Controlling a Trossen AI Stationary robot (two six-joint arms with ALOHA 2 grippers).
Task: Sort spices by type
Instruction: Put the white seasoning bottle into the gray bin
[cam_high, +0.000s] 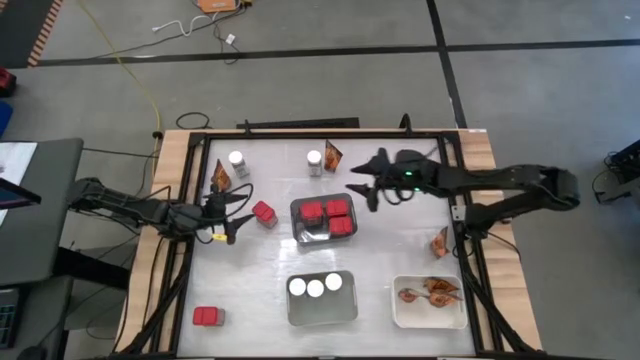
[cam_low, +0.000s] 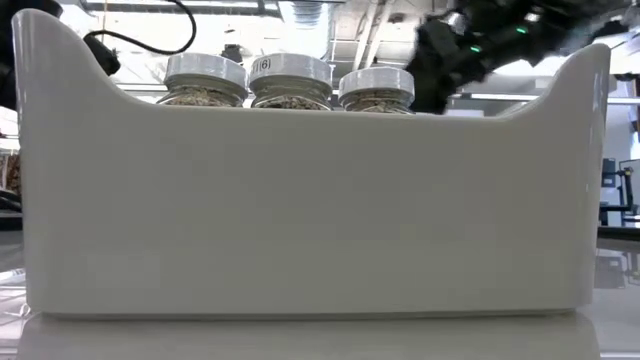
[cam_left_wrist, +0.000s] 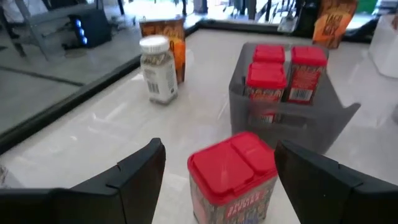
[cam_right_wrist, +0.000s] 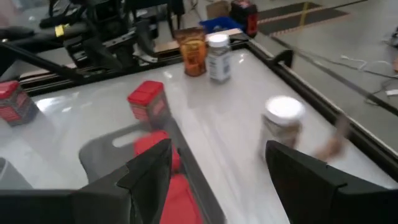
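now the left gripper (cam_high: 238, 214) is open, a red box (cam_high: 265, 214) just at its 3 o'clock; right gripper (cam_high: 366, 184) open, near a jar (cam_high: 315, 162).

Both arms are dark, built of slim jointed segments. The left gripper (cam_high: 232, 213) carries a small yellow tag near its wrist; the right gripper (cam_high: 364, 182) shows a green light on its housing. Fingers (cam_left_wrist: 140, 171) are matte black, wedge-shaped
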